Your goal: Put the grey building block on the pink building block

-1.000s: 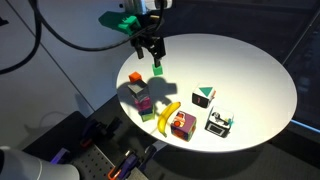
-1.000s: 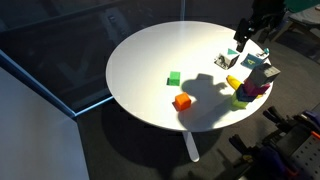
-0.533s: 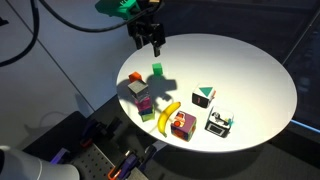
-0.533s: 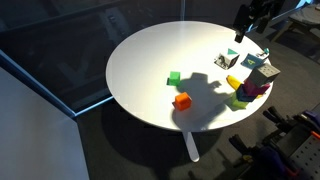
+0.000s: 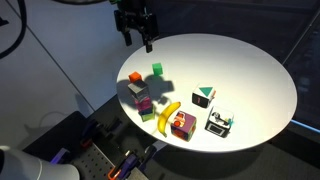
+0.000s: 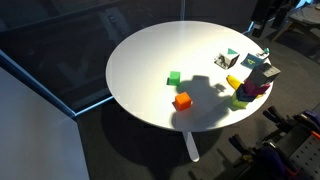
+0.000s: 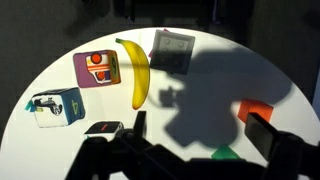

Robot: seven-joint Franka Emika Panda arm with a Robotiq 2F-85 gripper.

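The grey building block [image 5: 134, 91] sits at the table's near-left edge. It appears to rest on the pink building block [image 5: 146, 104], which shows just below it. In the wrist view the grey block [image 7: 172, 50] hides the pink one. In an exterior view the pink block [image 6: 251, 90] shows just below the grey one [image 6: 270, 73]. My gripper [image 5: 135, 38] hangs open and empty, high above the table's left rim and well clear of both blocks. Its fingers frame the wrist view [image 7: 203, 128].
On the round white table [image 5: 250, 70] lie an orange cube [image 5: 135, 77], a green cube [image 5: 157, 70], a banana [image 5: 168, 116], a multicoloured cube [image 5: 182, 125], a black-and-white boxy object [image 5: 218, 122] and a green-white block [image 5: 205, 96].
My gripper has risen and drifted left, away from the green cube and the table. The blocks have not moved.
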